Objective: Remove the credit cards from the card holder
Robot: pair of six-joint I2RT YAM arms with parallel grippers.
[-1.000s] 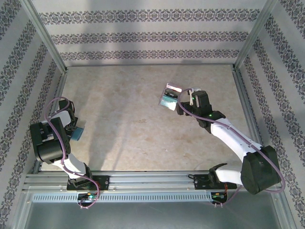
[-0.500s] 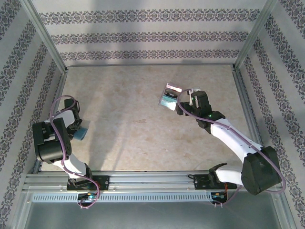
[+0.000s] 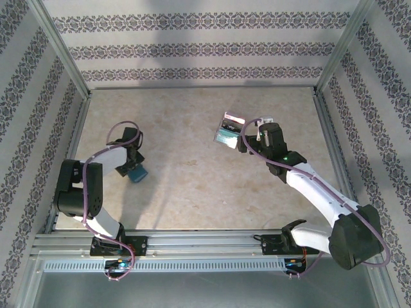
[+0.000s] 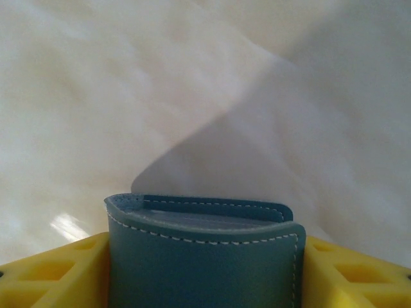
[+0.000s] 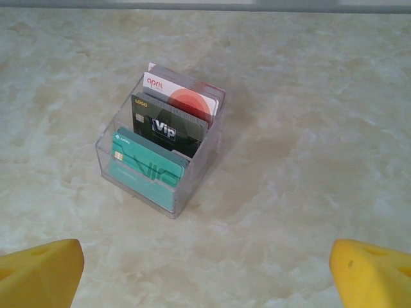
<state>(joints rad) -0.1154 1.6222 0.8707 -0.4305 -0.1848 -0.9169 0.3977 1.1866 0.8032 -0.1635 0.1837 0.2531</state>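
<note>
L: left gripper (image 4: 205,277) clamped across folded wallet (image 4: 204,247), edge pointing outward, above left of table (image 3: 186,192) | R: right gripper (image 5: 205,269) jaws wide apart, raised, aimed at clear box (image 5: 207,162) | cards (image 5: 168,131) stand upright in box slots, top edges free, probably so they are easy to pinch | no card touched

I see the card holder (image 4: 205,269) as smooth, matt blue leather-look material with pale stitching. The left gripper (image 4: 205,247) has matt yellow plastic fingers (image 4: 51,276). Toward one o'clock on the table (image 3: 180,128), which is pale, marbled and softly shiny, a clear glossy plastic box (image 5: 200,172) holds glossy plastic credit cards (image 5: 144,167).
</note>
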